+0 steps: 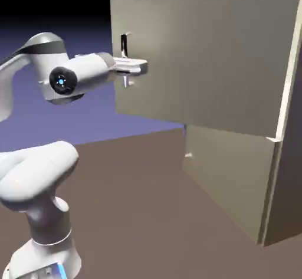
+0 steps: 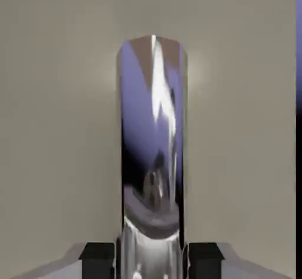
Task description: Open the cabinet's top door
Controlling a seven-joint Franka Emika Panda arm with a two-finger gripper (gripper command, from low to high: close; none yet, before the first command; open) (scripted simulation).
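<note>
The top door of the cabinet stands swung out from the body, toward the exterior view's left, and projects past the lower door. The lower door lies at a different angle beneath it; its upper far portion is masked by the top door, and only a small pale part of its handle shows near the far edge. The cabinet is cut off at the exterior view's right, and its side wall there is dark, with little detail legible. The interior behind the top door is hidden. The bar handle is mounted upright near the free edge of the top door. The gripper is closed on the bar handle, one fingertip on each side of it. In the exterior view, the hand covers the middle section of the bar, leaving the upper and lower ends exposed; the fingertips cannot be made out separately. In the hand view, the bar runs out of the bottom edge between the dark fingertips, and its lower end is cut off. Its polished surface carries blue-violet, brown and dark reflections. The arm is partly cut off at the exterior view's left, and its base is cropped at the bottom.
</note>
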